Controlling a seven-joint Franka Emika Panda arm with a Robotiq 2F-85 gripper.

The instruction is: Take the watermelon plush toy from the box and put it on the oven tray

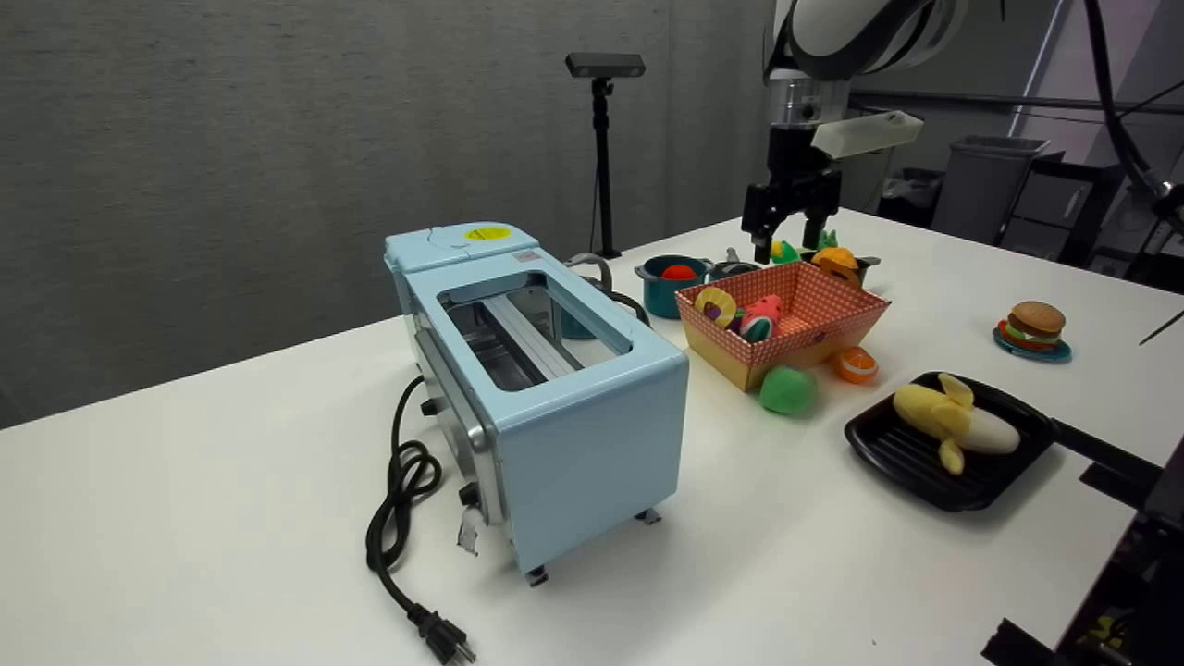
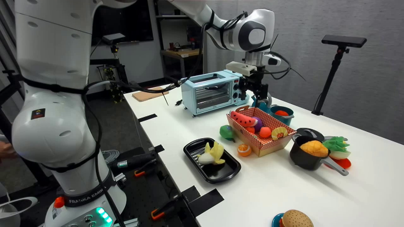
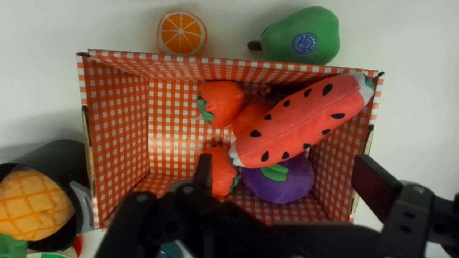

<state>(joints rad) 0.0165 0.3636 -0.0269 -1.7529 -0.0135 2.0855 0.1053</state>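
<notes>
Watermelon toy (image 3: pixel 303 122): inside the box (image 3: pixel 114 132), lying slantwise, one end up against a corner, its body partly covering the purple toy (image 3: pixel 279 188) and a red fruit (image 3: pixel 245 116). It presumably tilts because these fill the floor beneath it. Gripper (image 1: pixel 786 242): higher than the box, towards the box's side away from the tray (image 2: pixel 218 172); whether directly overhead cannot be confirmed. Jaws wide apart, holding nothing, a setting judged fit for straddling the toy across its narrower width. Tray: on the bench (image 2: pixel 268 186), apart from the box, likely sited for a short carry. The banana (image 2: pixel 211 154) on it limits setting-down room.
</notes>
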